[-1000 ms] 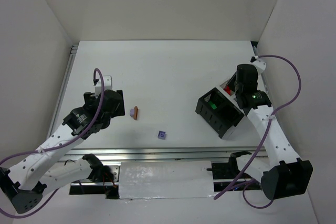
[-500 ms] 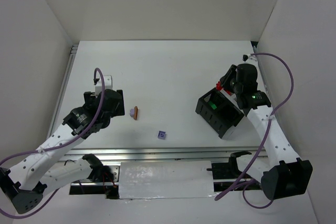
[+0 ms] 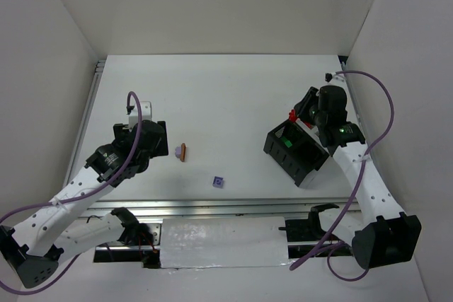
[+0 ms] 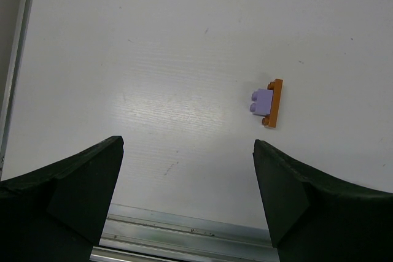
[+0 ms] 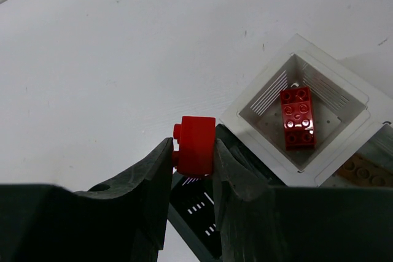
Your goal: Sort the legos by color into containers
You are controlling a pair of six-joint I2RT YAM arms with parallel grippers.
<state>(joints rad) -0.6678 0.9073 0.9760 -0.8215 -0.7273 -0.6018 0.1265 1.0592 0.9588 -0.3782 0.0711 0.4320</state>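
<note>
My right gripper (image 5: 191,157) is shut on a small red lego (image 5: 196,145), held above the far edge of the black block of bins (image 3: 296,152); the brick shows red in the top view (image 3: 293,114). A white-walled cell (image 5: 305,115) holds another red lego (image 5: 297,118). A green lego (image 3: 288,142) lies in a black cell. My left gripper (image 4: 187,204) is open and empty over the table. A lavender lego (image 4: 262,101) touches a thin brown-orange lego (image 4: 274,103) to its right. Another lavender lego (image 3: 219,182) lies alone near the table's front.
An orange piece (image 5: 362,173) shows in the neighbouring cell at the right edge. A metal rail (image 4: 184,243) runs along the table's near edge. White walls enclose the table on three sides.
My right gripper has moved slightly left. The left arm and loose legos have not moved.
</note>
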